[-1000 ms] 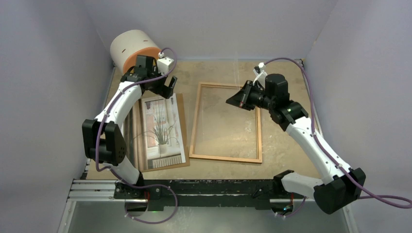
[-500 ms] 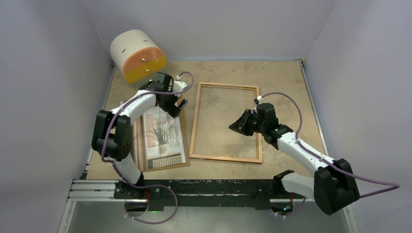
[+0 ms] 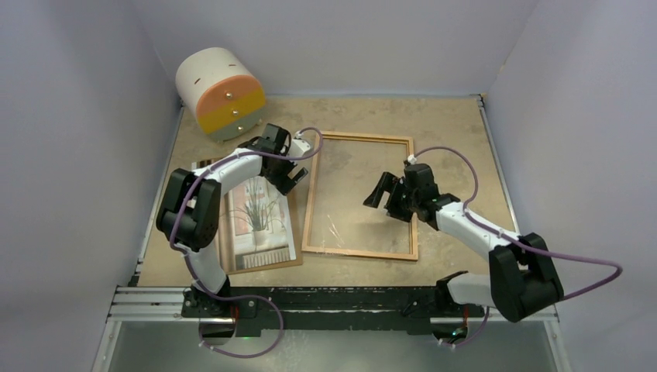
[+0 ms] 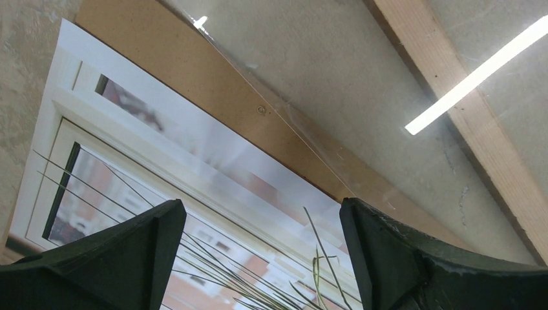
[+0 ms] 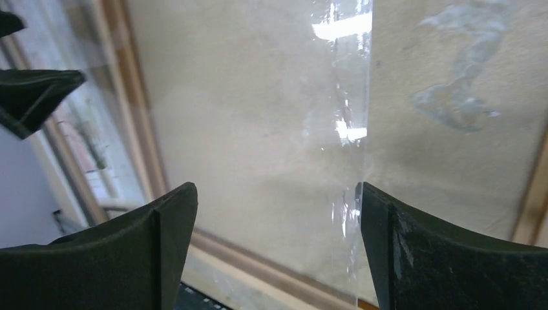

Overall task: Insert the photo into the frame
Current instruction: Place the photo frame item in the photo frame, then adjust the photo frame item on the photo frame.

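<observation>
**Both grippers open and empty, photo not yet lifted**

My left gripper (image 4: 258,213) stands wide open with nothing between its fingers. Directly beneath it lies the photo (image 4: 161,161), picture side up, flat on the brown backing board (image 4: 194,71). A bare strip of that board shows just past my fingertips. Beyond the strip runs the near rail of the frame (image 4: 452,90), close by on my inner side. A thin clear edge seems to cross the board there, but I cannot tell what it belongs to.

My right gripper (image 5: 278,194) is spread just as wide and holds nothing. It hangs low over the pane (image 5: 258,129), inside the frame's rails, with my left arm's fingers close across the rail from it.

I judge the pick-up to be the risky step. The photo is thin paper lying flat, so my left fingers could skate over it and push it off the board. They could also pinch board and print together, or crease the corner if they close too hard. If that clear edge is a loose sheet, catching it would drag it askew. On the right, pressing down could shift the frame or stress the pane. With both wrists this close, a careless sweep could knock one arm into the other.
</observation>
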Controlling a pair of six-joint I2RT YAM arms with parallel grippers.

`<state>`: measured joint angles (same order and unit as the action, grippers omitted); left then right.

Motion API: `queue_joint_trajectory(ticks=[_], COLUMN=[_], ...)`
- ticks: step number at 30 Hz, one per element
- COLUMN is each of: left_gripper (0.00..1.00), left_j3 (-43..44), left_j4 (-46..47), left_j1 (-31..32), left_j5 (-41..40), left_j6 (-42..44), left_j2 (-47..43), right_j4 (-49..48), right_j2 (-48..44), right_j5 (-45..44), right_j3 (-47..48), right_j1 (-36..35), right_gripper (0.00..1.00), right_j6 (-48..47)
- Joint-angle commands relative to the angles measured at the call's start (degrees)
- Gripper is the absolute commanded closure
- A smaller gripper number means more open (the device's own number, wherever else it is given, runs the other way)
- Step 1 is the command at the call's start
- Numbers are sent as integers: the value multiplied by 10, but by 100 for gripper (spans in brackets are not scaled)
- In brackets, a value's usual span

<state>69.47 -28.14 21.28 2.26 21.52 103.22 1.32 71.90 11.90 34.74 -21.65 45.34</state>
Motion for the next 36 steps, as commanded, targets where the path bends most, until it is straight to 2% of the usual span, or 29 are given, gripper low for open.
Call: queue_joint_trajectory(ticks=[1,9,13,18,25,36], left_gripper=[4,5,5,5,6,6], left_j3=[-6,-2,3,3,3,30], left_j4=[22,24,20,20,20,15], left_j1=[-2,-2,-2,-2,-2,-1], left_j5=[-19,-22,-21,-22,-18,1], left_j6=[18,21,20,22,20,11], left_j2=[3,4,1,-2,-1,24], right_j4=[81,93,88,78,45,-4], right_j2=[26,49,95,142,198,162], right_j5=[-70,-117,-86,8,123,169], right_j3=[55,108,148,172,149,56], right_j1=[4,14,34,80,107,107], right_gripper=[5,1,1,1,1,1], right_j6=[-93,-150,-168,-168,-172,-136])
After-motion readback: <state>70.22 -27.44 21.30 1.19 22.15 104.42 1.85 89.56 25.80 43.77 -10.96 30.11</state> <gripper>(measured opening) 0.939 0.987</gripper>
